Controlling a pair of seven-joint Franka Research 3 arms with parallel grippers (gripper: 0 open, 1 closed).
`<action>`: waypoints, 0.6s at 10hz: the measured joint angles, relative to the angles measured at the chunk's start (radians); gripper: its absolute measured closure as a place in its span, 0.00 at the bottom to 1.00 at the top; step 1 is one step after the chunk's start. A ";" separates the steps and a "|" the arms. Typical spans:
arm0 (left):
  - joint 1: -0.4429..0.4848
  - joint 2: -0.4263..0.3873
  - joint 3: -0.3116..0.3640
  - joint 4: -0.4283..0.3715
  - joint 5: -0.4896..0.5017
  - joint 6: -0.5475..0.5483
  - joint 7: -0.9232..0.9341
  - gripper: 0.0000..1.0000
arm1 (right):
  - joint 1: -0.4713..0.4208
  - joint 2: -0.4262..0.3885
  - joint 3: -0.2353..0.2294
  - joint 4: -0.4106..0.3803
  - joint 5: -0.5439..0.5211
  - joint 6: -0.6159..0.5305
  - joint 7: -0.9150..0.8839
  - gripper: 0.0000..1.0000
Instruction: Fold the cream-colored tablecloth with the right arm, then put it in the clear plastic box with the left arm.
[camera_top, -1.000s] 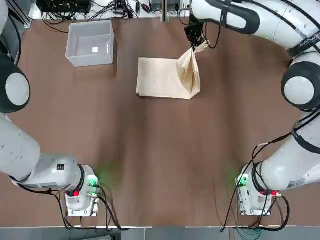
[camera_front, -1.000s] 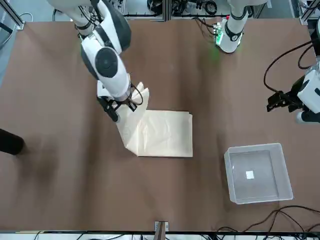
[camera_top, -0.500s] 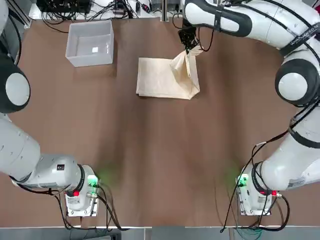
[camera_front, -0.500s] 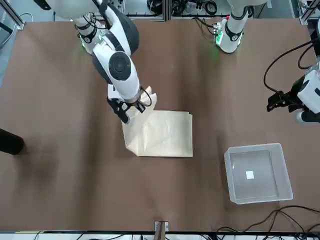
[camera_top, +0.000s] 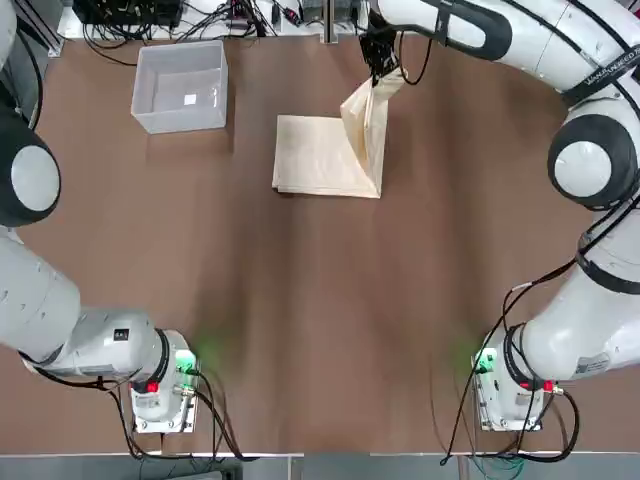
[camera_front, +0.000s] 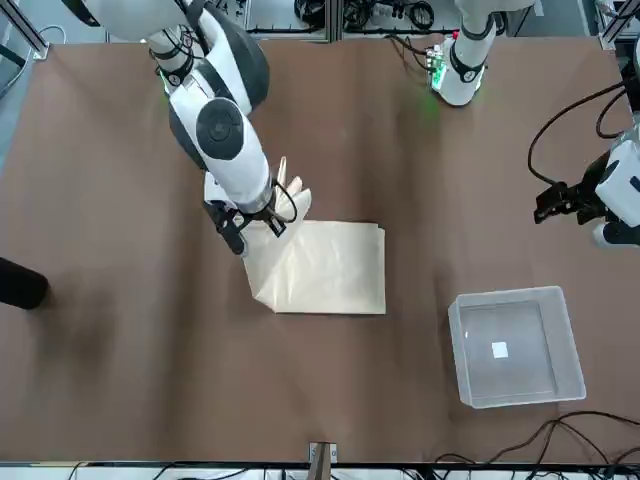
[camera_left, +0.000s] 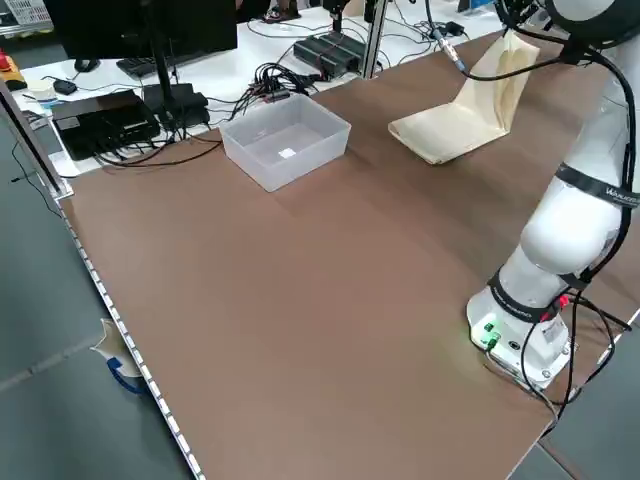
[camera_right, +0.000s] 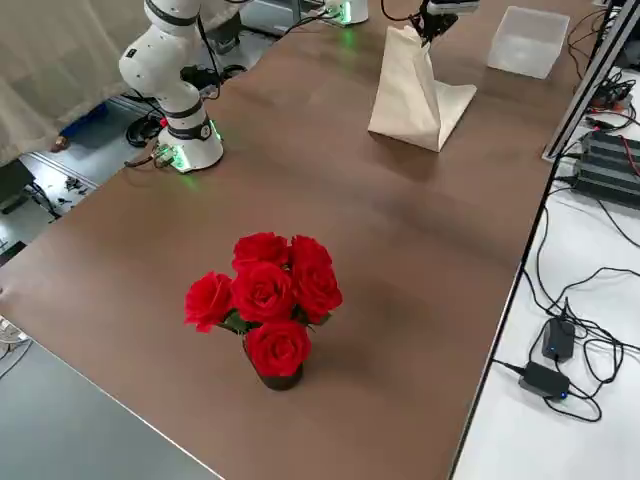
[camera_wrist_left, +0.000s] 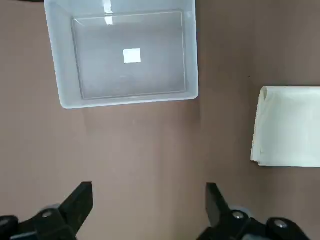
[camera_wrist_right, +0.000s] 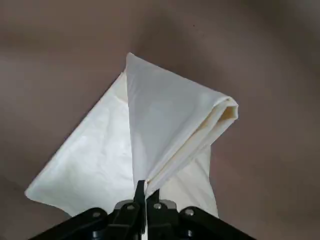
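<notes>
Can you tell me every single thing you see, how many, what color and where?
tablecloth: one, cream, mid-table, one side lifted
box: one, see-through whitish, on the table's far left
label: one, white, inside the box
roses: a bunch, red, beyond the right arm's side
pot: one, dark, under the roses
table: one, brown, under everything
screen: one, black, past the far edge
cables: many, mostly black, around the edges
right gripper: one, black, pinching the tablecloth
left gripper: one, black, open near the box
</notes>
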 joint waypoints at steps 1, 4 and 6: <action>0.000 0.000 0.000 0.000 0.000 0.000 0.000 0.00 | -0.002 0.001 0.000 0.000 -0.005 0.015 0.015 0.97; 0.000 0.000 0.001 0.000 0.000 0.000 0.000 0.00 | -0.001 0.009 0.004 -0.001 -0.006 0.018 0.019 0.97; 0.001 0.000 0.001 0.000 0.000 0.000 0.000 0.00 | 0.009 0.019 0.014 -0.007 -0.006 0.018 0.020 0.97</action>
